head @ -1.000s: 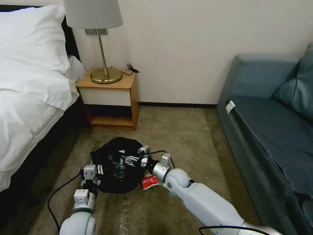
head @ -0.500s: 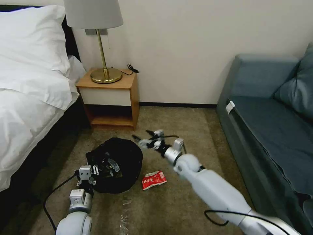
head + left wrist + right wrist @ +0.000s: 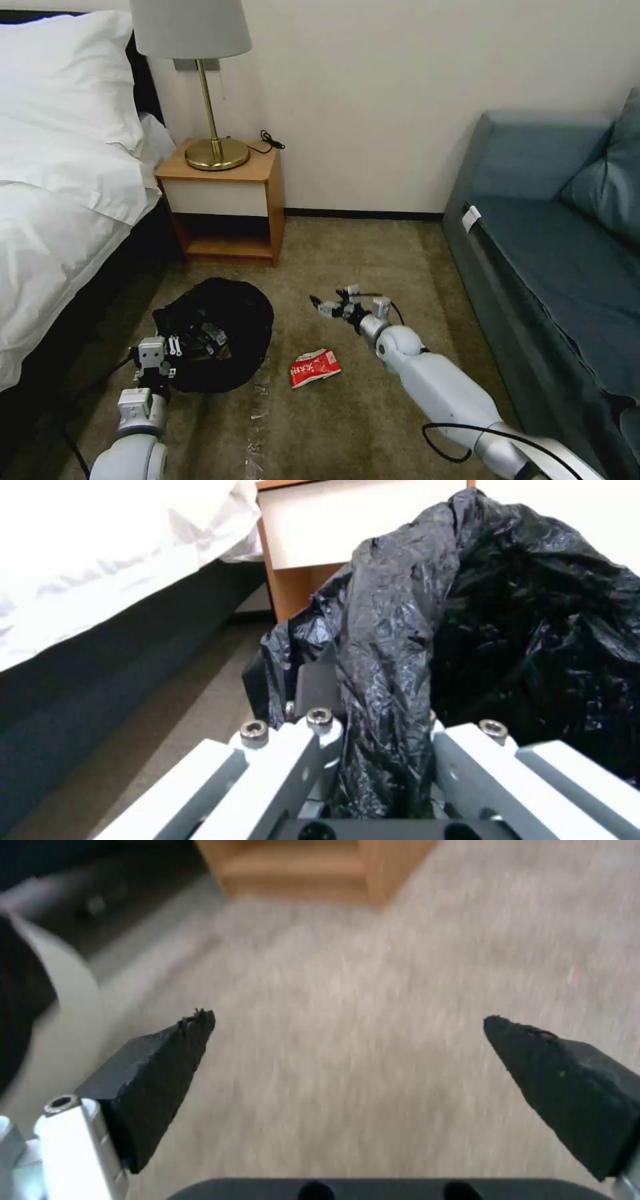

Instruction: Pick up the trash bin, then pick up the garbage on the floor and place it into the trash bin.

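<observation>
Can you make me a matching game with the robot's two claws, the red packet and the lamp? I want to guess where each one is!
Things:
1. left gripper
2. right gripper
3. red-and-white packet
4. lamp

Places or states:
A. lying on the carpet
B. standing on the nightstand
C. clamped on the trash bin's black liner
D. open and empty above the carpet

Pairs: 1-C, 2-D, 3-A, 4-B

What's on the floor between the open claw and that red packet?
Bare carpet separates the right gripper from the packet, seen from the head view.
</observation>
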